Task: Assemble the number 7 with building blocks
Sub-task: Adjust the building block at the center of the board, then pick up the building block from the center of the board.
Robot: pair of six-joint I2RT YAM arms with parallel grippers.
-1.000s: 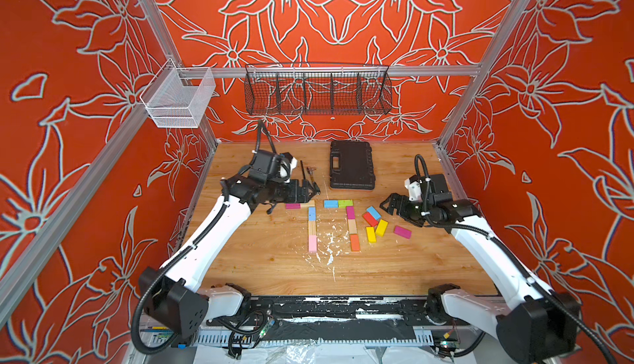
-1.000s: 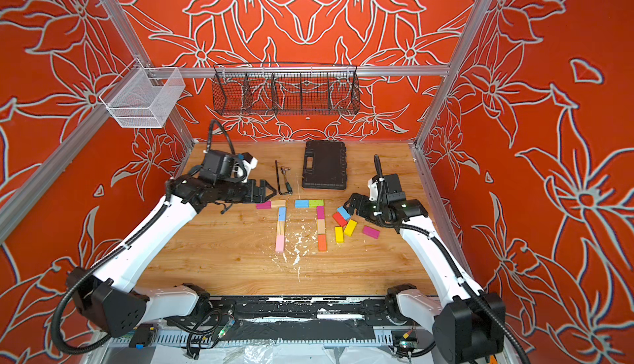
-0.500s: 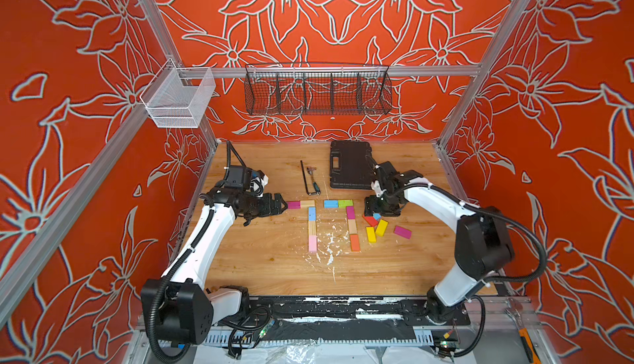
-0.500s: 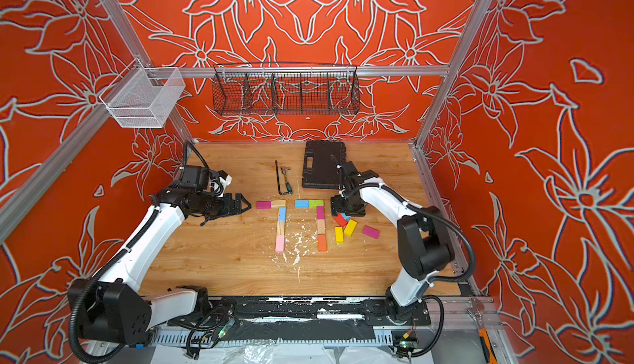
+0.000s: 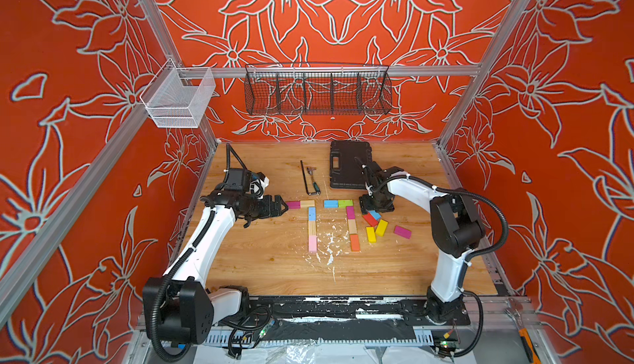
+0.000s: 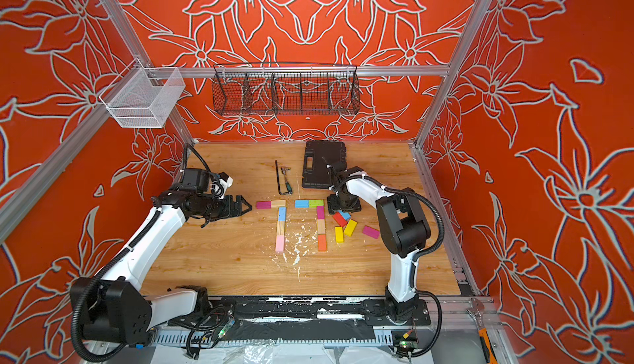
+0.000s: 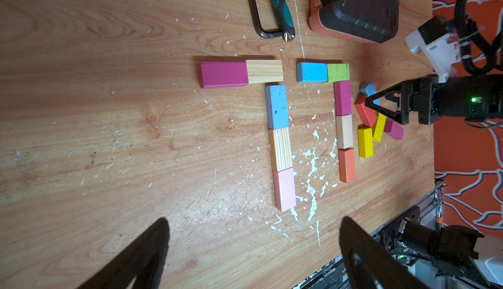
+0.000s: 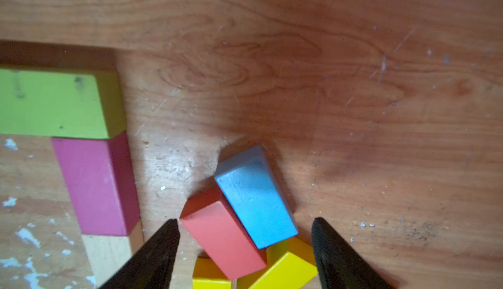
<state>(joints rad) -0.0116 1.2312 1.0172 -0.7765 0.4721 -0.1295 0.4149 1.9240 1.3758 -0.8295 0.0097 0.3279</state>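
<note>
Mid-desk (image 5: 274, 269): logged number 7 (image 5: 350, 212) flat, blue-green bar, magenta-wood-orange stem | just rightward: found right end effector (image 8: 245, 221) agape astride red and blue building blocks (image 8: 223, 236), gripping nothing | toward left edge: found left end effector (image 7: 254, 219) open, empty.

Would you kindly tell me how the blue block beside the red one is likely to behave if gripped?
The blue block looks like painted wood, so probably stiff and light. Its flat sides should suit the open right end effector, though smooth paint might slip. It seems to touch the side of the red block, so lifting may nudge that.
</note>
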